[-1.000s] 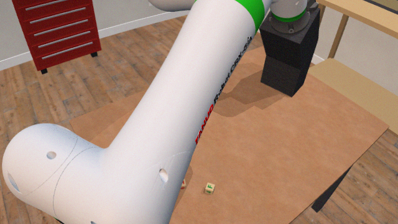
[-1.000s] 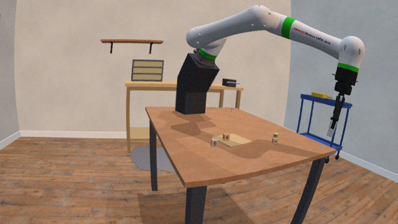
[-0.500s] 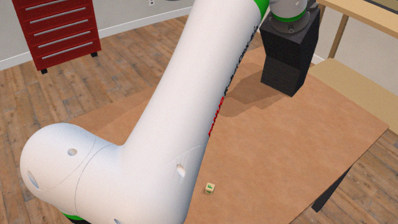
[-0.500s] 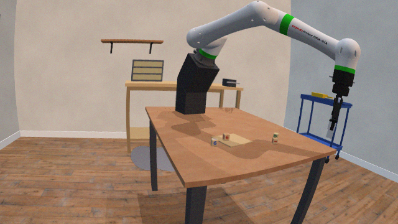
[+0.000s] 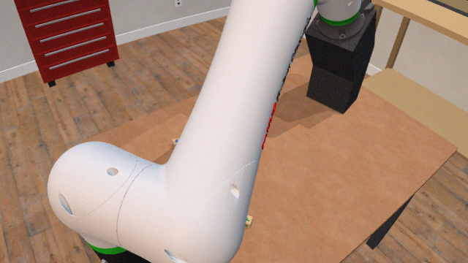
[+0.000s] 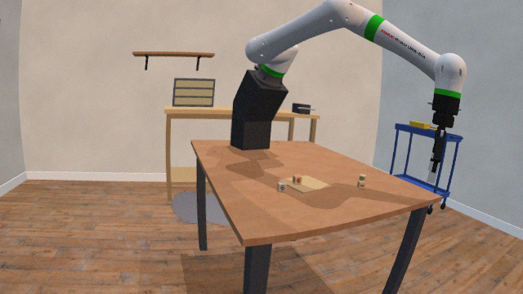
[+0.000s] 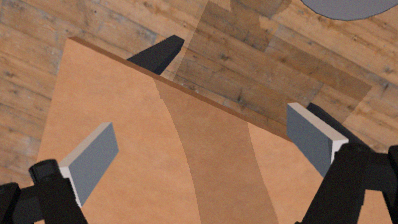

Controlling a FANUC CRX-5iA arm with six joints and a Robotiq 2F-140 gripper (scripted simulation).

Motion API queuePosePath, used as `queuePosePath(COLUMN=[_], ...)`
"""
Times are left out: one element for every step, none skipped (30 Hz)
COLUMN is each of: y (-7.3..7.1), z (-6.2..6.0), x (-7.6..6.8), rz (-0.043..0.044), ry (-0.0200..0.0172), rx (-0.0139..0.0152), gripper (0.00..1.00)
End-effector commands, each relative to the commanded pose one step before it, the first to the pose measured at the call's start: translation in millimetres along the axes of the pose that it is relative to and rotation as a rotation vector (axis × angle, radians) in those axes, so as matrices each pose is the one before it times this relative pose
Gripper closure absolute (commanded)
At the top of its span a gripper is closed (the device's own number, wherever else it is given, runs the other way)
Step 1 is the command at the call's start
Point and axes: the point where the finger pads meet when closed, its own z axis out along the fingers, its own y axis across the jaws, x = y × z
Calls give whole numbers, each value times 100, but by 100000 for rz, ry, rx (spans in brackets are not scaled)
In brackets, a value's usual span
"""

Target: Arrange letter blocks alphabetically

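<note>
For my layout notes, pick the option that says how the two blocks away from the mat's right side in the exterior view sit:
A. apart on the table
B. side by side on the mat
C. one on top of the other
A: the green-marked block sits apart from the red-marked block.

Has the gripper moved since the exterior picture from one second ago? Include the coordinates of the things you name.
Yes: the gripper [image 6: 433, 171] [image 7: 200, 128] has shifted left in the exterior view, judged against the blue cart [image 6: 429, 131].
</note>
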Motion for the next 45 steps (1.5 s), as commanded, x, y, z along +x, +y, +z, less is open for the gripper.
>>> queuePosePath(y=[0, 0, -706, 0, 0, 0, 0, 0, 0, 0, 0, 0, 0, 0, -700, -692, 0, 0, 0, 0, 0, 0, 0, 0, 0, 0, 0, -682, 0, 0, 0, 0, 0, 0, 0, 0, -670, 0, 0, 0, 0, 0, 0, 0, 0], z=[-54, 0, 467, 0, 0, 0, 0, 0, 0, 0, 0, 0, 0, 0, 408, 346, 0, 0, 0, 0, 0, 0, 0, 0, 0, 0, 0, 281, 0, 0, 0, 0, 0, 0, 0, 0, 214, 0, 0, 0, 0, 0, 0, 0, 0], x=[32, 0, -516, 0, 0, 0, 0, 0, 0, 0, 0, 0, 0, 0, -626, -725, 0, 0, 0, 0, 0, 0, 0, 0, 0, 0, 0, -813, 0, 0, 0, 0, 0, 0, 0, 0, -889, 0, 0, 0, 0, 0, 0, 0, 0], rz=[-8, 0, -1469, 0, 0, 0, 0, 0, 0, 0, 0, 0, 0, 0, -1417, -1364, 0, 0, 0, 0, 0, 0, 0, 0, 0, 0, 0, -1310, 0, 0, 0, 0, 0, 0, 0, 0, -1257, 0, 0, 0, 0, 0, 0, 0, 0], ry=[158, 0, 2021, 0, 0, 0, 0, 0, 0, 0, 0, 0, 0, 0, 1984, 1945, 0, 0, 0, 0, 0, 0, 0, 0, 0, 0, 0, 1903, 0, 0, 0, 0, 0, 0, 0, 0, 1859, 0, 0, 0, 0, 0, 0, 0, 0], rx=[-50, 0, -71, 0, 0, 0, 0, 0, 0, 0, 0, 0, 0, 0, -70, -69, 0, 0, 0, 0, 0, 0, 0, 0, 0, 0, 0, -67, 0, 0, 0, 0, 0, 0, 0, 0, -65, 0, 0, 0, 0, 0, 0, 0, 0], gripper=[0, 0, 0, 0, 0, 0, 0, 0, 0, 0, 0, 0, 0, 0, 0, 0, 0, 0, 0, 0, 0, 0, 0, 0, 0, 0, 0, 0, 0, 0, 0, 0, 0, 0, 0, 0, 0, 0, 0, 0, 0, 0, 0, 0, 0])
